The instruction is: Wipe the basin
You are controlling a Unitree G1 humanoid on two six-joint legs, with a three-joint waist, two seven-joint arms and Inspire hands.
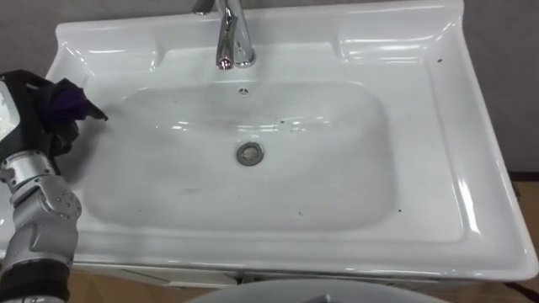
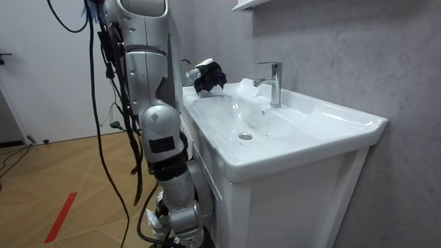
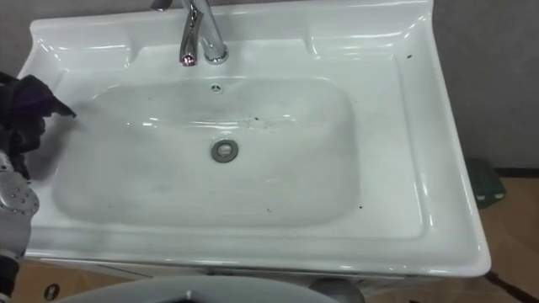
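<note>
- White glazed ceramic makes up the one basin (image 1: 455,168), with one chrome tap (image 1: 232,34) at its back edge, one round drain (image 1: 250,153) in the bowl and one small overflow hole (image 1: 244,91) below the tap.
- A few dark specks (image 1: 286,123) lie on the bowl's floor.
- One dark purple cloth (image 1: 72,97) is bunched at the basin's left rim, with the left hand (image 1: 40,126) curled round it.
- The room view adds what the eye views lack: the robot stands close against the basin's front, above a white cabinet (image 2: 289,207) on a wooden floor (image 2: 62,172).
- The right eye view alone catches a dark green object (image 3: 487,181) on the floor beyond the basin's right edge.
</note>
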